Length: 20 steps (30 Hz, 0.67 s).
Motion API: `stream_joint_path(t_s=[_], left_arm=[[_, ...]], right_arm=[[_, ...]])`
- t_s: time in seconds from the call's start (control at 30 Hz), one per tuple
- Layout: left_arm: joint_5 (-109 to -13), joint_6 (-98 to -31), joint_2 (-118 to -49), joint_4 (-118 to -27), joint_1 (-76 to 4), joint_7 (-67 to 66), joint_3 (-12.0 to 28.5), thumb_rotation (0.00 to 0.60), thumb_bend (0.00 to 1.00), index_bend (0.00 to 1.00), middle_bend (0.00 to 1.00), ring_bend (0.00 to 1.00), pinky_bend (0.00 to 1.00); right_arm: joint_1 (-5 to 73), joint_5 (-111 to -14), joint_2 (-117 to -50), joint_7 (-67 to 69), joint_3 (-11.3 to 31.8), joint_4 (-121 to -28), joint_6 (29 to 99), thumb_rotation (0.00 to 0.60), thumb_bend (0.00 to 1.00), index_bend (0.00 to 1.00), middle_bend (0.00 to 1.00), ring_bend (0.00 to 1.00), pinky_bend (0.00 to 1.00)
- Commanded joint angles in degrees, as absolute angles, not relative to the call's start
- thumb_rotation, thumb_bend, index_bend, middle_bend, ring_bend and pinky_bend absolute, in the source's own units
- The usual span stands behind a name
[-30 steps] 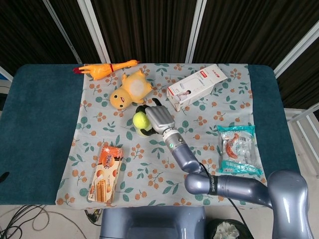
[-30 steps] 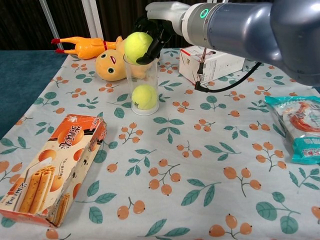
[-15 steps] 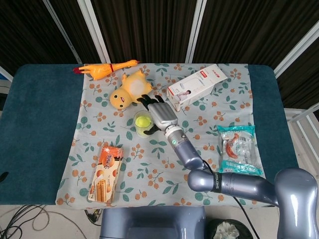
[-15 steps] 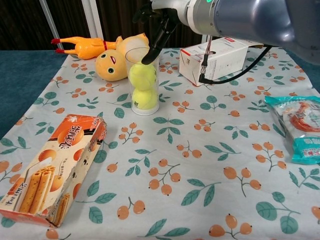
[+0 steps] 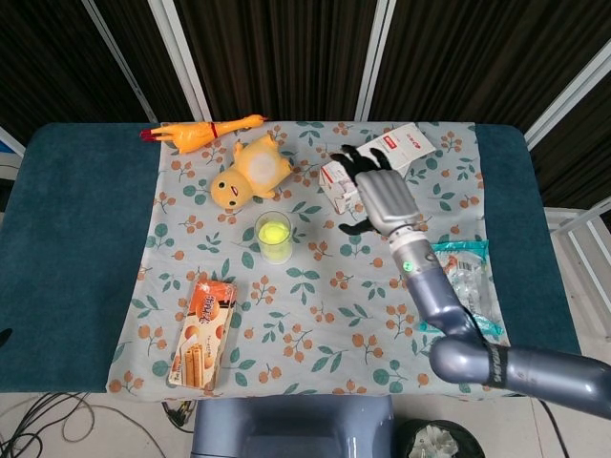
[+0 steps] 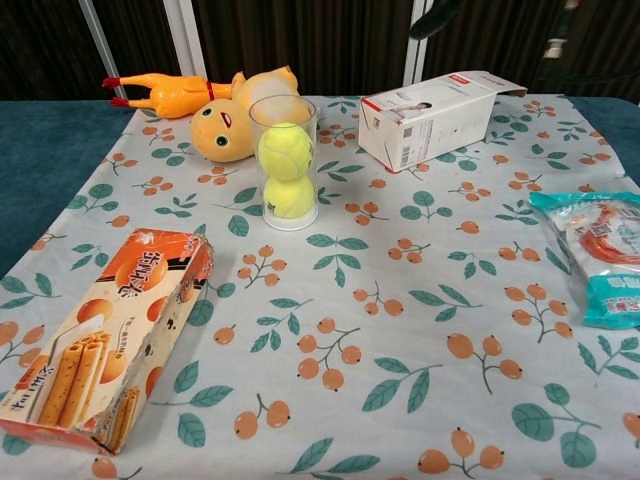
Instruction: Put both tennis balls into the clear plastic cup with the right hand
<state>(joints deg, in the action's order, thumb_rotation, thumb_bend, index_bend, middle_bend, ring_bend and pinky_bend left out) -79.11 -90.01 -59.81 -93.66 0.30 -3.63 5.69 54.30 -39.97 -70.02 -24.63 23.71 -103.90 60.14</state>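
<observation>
Both tennis balls (image 6: 285, 152) sit stacked inside the cup (image 6: 286, 165), one on top of the other. My right hand (image 5: 382, 196) is released, fingers spread, holding nothing, above the white box (image 5: 375, 164) to the right of the cup, well apart from it.

Your right hand (image 5: 385, 196) has a pale silver-grey back and black fingers (image 5: 349, 153). Behind it you see a smooth blue-grey metallic forearm (image 5: 431, 291) with a small green light near the wrist and a black band with lettering at the elbow.
</observation>
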Motion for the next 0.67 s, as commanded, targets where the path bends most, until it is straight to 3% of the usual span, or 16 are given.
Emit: stream_joint_path(t_s=[0.03, 0.17, 0.33, 0.47, 0.67], left_arm=[[-79.4, -90.3, -60.0, -93.8, 0.4, -4.1, 5.6, 0.600, 0.00, 0.08, 0.00, 0.00, 0.10], [-79.7, -91.2, -60.1, -94.1, 0.6, -4.4, 5.7, 0.600, 0.00, 0.07, 0.00, 0.00, 0.10], [-79.8, -91.4, -60.2, -94.1, 0.8, -4.5, 5.6, 0.600, 0.00, 0.06, 0.00, 0.00, 0.10], [-80.0, -91.0, -60.4, -94.0, 0.6, -5.0, 5.4, 0.600, 0.00, 0.06, 0.00, 0.00, 0.10], [-80.9, -89.9, -61.0, -94.1, 0.0, -6.6, 4.7, 0.600, 0.00, 0.06, 0.00, 0.00, 0.10]], right_arm=[[39.0, -59.8, -60.9, -18.1, 14.6, -113.4, 72.4, 0.600, 0.18, 0.13, 0.07, 0.17, 0.00], [29.9, -69.6, -57.0, -13.4, 7.2, -114.7, 78.4, 0.600, 0.18, 0.13, 0.07, 0.17, 0.00], [21.4, -78.6, -57.1, -7.6, 1.4, -109.4, 86.3, 0.600, 0.19, 0.13, 0.07, 0.17, 0.00], [17.7, -82.0, -58.2, -7.4, -1.3, -104.0, 89.4, 0.600, 0.18, 0.13, 0.07, 0.17, 0.00], [15.0, -83.9, -59.9, -7.7, -1.5, -98.7, 91.9, 0.600, 0.18, 0.13, 0.07, 0.17, 0.00]])
